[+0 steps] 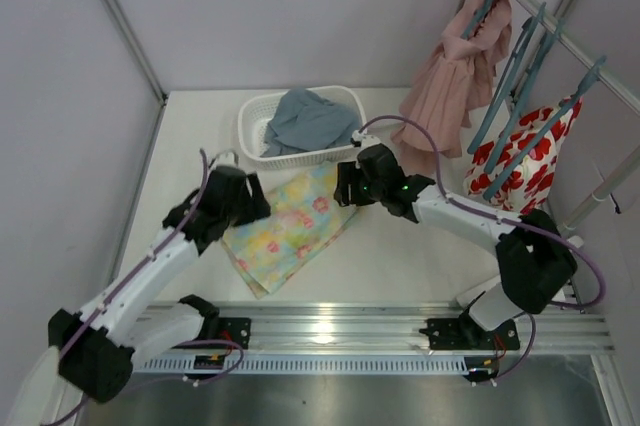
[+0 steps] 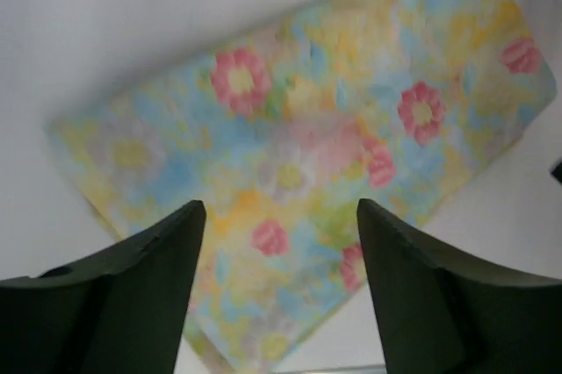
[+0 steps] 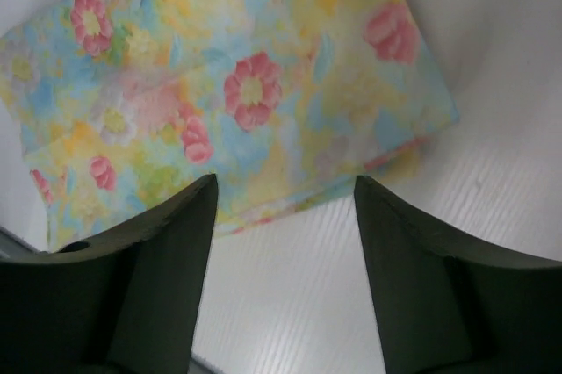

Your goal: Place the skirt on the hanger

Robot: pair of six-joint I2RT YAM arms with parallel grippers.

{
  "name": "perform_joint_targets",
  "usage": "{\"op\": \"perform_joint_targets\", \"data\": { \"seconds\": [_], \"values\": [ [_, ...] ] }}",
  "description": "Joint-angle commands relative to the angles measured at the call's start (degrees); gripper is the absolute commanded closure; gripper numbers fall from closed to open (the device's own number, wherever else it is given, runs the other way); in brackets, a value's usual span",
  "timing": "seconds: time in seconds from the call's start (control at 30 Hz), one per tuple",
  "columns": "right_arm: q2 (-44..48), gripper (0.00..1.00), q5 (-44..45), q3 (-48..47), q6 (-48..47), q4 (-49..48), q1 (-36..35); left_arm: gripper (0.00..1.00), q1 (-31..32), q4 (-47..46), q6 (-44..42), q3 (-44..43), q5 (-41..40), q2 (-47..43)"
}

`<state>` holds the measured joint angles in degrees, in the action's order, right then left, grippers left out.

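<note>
pastel skirt point(image 1: 290, 228) flat on the surface point(image 1: 400, 256), nothing gripping it

it lies folded just in front of the white basket point(image 1: 250, 121). left gripper point(image 2: 277, 216) hangs over its left end, right gripper point(image 3: 281, 190) over its right end. both have fingers spread wide with nothing pinched between them.

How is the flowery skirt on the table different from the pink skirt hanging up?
The flowery skirt lies flat on the table; the pink skirt hangs on a teal hanger. The flowery skirt is yellow, green and blue with pink flowers; the pink skirt is plain. The flowery skirt looks smooth; the pink skirt droops in folds. Both are soft cloth.
</note>
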<state>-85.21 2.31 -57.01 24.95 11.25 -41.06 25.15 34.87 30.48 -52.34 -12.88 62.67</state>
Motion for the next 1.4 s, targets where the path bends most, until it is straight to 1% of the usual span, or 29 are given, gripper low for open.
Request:
{"op": "perform_joint_targets", "data": {
  "seconds": [0.0,0.03,0.07,0.1,0.13,0.17,0.2,0.23,0.27,0.37,0.4,0.5,0.53,0.57,0.6,0.67,0.77,0.83,0.87,1.0,1.17,1.27,1.37],
  "values": [
    [-6.5,0.36,0.7,-6.3,-5.3,-6.7,-0.3,0.29,3.6,-5.1,25.5,12.1,1.9,-5.8],
    [-9.9,0.40,0.8,-7.2,-6.0,-7.0,-0.3,0.38,4.9,-4.9,27.3,14.9,0.6,-6.5],
    [-11.7,0.45,1.2,-8.2,-6.2,-7.0,-0.3,0.42,5.5,-5.0,28.7,15.4,-0.2,-7.2],
    [-13.4,0.60,1.7,-10.5,-6.2,-6.2,-0.3,0.47,6.0,-4.9,31.0,15.9,-1.3,-7.4],
    [-16.6,0.68,2.7,-11.4,-6.4,-6.2,-0.2,0.58,7.3,-5.3,31.7,16.6,-3.4,-7.4],
    [-18.0,0.74,3.1,-12.1,-6.2,-5.9,-0.2,0.62,7.5,-6.0,32.3,16.9,-3.5,-7.0],
    [-19.5,0.83,3.6,-13.7,-6.0,-5.0,-0.1,0.68,7.5,-8.0,32.5,17.2,-3.4,-6.4],
    [-22.0,0.86,4.3,-14.3,-5.6,-4.7,0.0,0.80,7.5,-8.5,32.8,17.6,-3.5,-5.7],
    [-23.0,0.93,4.6,-14.7,-5.4,-4.4,0.0,0.84,7.5,-8.7,33.2,17.7,-3.6,-3.6],
    [-25.3,1.00,5.0,-15.0,-4.4,-3.6,0.0,0.93,7.3,-10.2,33.7,17.5,-3.9,0.3],
    [-25.4,1.00,5.0,-14.8,-4.1,-3.1,0.0,0.94,6.7,-9.7,34.1,16.7,-4.3,2.9],
    [-24.3,1.00,6.0,-12.8,-3.7,-2.8,-0.5,0.96,5.2,-8.7,33.1,15.9,-4.4,6.0],
    [-23.7,1.00,6.2,-10.8,-3.6,-3.1,-0.6,0.96,3.4,-8.2,32.7,15.5,-3.9,7.4],
    [-23.0,1.00,6.5,-9.7,-3.0,-3.3,-0.8,0.96,2.5,-8.2,32.2,15.4,-3.3,8.0],
    [-21.6,1.00,6.5,-8.7,-2.6,-3.9,-0.9,1.00,1.7,-8.3,30.7,15.4,-2.9,8.3],
    [-20.2,1.00,6.3,-5.4,-1.9,-4.4,-1.2,1.00,-0.5,-8.0,29.5,15.3,-3.7,8.1],
    [-17.5,1.00,7.2,-0.9,-0.3,-5.4,-2.8,0.99,-3.9,-8.0,24.7,14.3,-4.5,9.3],
    [-16.1,1.00,8.5,1.4,1.6,-5.8,-4.7,1.00,-6.6,-7.7,20.3,12.4,-3.6,12.4],
    [-15.9,1.00,9.3,1.4,2.4,-5.7,-5.3,1.00,-7.4,-7.7,20.3,12.0,-3.2,13.4],
    [-14.2,1.00,11.8,2.9,7.3,-4.1,-8.8,1.00,-10.4,-10.0,15.7,9.3,-1.6,16.8],
    [-12.2,1.00,16.0,2.4,13.7,-1.5,-13.4,1.00,-14.2,-11.8,10.1,6.2,2.5,21.1],
    [-11.4,1.00,17.3,2.0,16.2,-0.7,-14.1,1.00,-15.5,-12.1,7.2,3.7,4.0,23.5],
    [-10.3,1.00,17.3,0.1,15.7,0.9,-14.2,1.00,-15.7,-10.1,3.6,0.9,3.8,22.8]
  ]
}}
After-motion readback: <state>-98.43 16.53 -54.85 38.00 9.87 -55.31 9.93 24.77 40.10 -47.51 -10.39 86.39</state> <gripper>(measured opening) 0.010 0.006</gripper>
